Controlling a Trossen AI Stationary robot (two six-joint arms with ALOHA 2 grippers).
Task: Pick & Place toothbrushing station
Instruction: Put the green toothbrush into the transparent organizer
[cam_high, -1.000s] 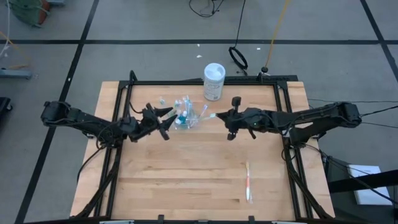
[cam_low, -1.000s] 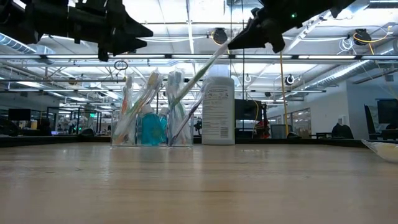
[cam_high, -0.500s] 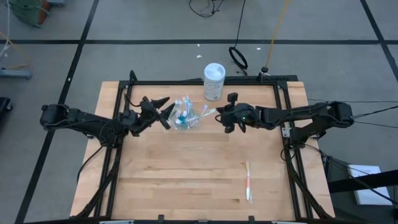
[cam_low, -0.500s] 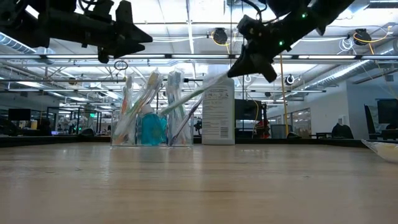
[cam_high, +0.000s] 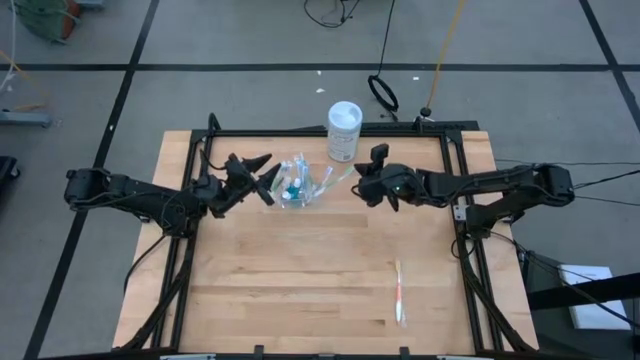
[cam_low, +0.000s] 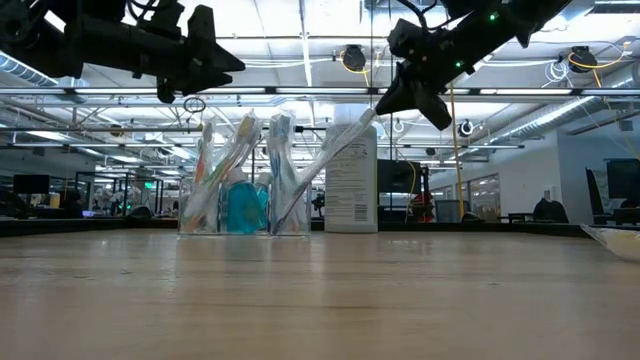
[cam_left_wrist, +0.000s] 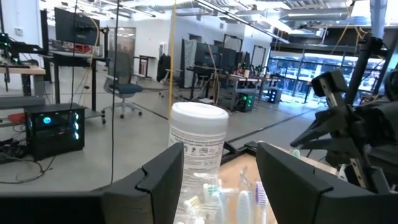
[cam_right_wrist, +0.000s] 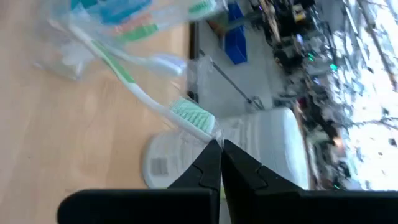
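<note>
The right end effector (cam_high: 357, 180), fingers pressed together on the bristle end of a slim white-and-green toothbrush (cam_low: 320, 165), has moved toward the small clear plastic cup (cam_high: 297, 186) and then drawn slightly back and up. The toothbrush dipped flatter half a second ago and now leans steeply, its lower end in the cup. The left end effector (cam_high: 264, 174), jaws spread, has shifted closer to the tabletop's far edge beside the cup.

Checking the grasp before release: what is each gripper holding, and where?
Right gripper pinches the green-and-white toothbrush at its bristle end; left gripper holds nothing.
</note>
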